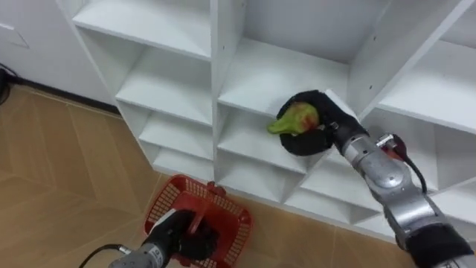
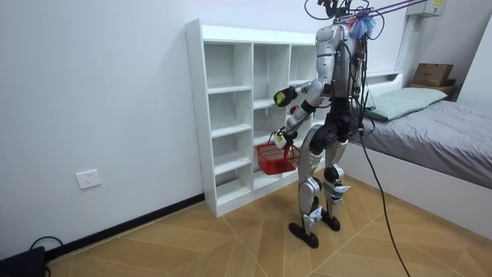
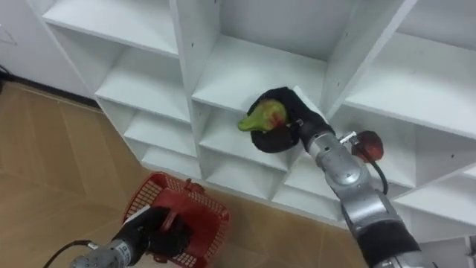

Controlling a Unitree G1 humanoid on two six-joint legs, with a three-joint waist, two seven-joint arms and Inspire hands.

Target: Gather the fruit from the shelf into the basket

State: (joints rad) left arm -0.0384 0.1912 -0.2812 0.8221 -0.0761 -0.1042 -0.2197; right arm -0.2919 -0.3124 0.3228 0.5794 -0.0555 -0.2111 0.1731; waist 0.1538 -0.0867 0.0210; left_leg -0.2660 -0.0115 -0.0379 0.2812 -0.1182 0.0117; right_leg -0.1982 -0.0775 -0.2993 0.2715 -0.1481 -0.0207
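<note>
Gripping a green, red-blushed fruit (image 1: 296, 119), the right hand (image 1: 321, 141) shows in the left eye view above and to the right of the red basket (image 1: 160, 207). Its fingers are curled round the fruit in front of the white closet (image 1: 216, 82). The fruit's long axis runs roughly crosswise, its narrow green end poking out of the hand on the basket's side. The left hand (image 1: 178, 237) is closed round the basket's handle, at the basket's top, low over the wooden floor (image 1: 67, 171). As I judge it, the drop turns on bringing the fruit down and leftward until it stands over the basket's open top. In the room view the robot stands upright facing the closet, with the basket hanging before it and a bed (image 2: 438, 123) well off to the room view's right of the basket. The right eye view agrees: the fruit is above and right of the basket, well apart from it. Whether anything lies in the basket I cannot tell.
</note>
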